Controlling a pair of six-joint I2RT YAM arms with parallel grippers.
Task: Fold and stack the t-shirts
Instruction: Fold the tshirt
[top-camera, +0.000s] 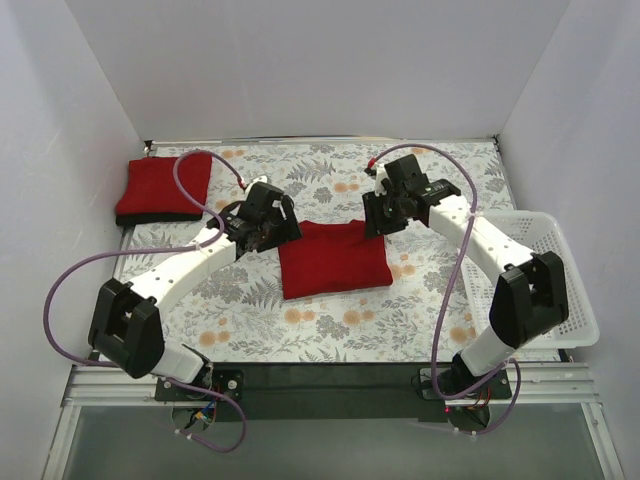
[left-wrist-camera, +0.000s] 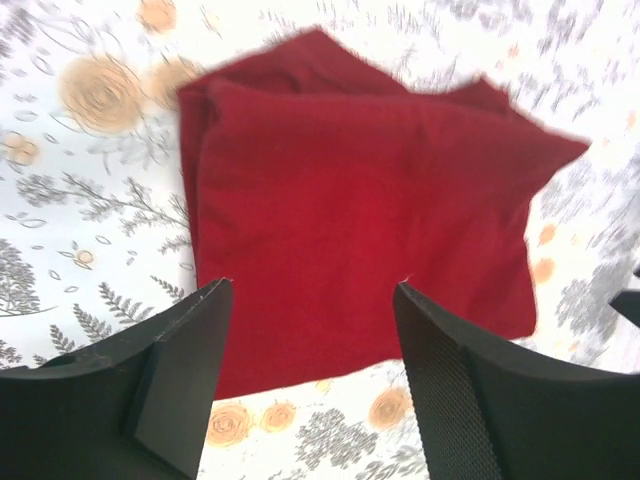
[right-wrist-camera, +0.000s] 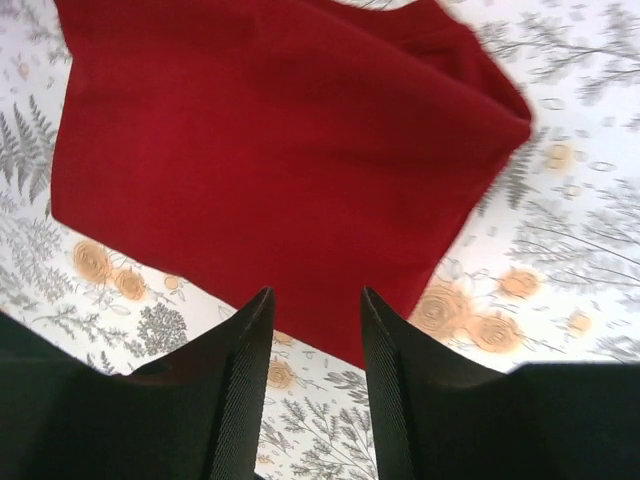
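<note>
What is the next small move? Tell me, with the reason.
Probably lower the left gripper and right gripper to pinch the red shirt at its far corners. Both hang open above it. It already lies folded mid-table, apart from the stack at the far left, where it likely belongs.

Folded shirt at centre, stack far left, basket right

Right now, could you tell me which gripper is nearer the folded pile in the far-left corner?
Left. The left gripper hovers right of the folded pile; the right gripper is above the centre shirt.
</note>
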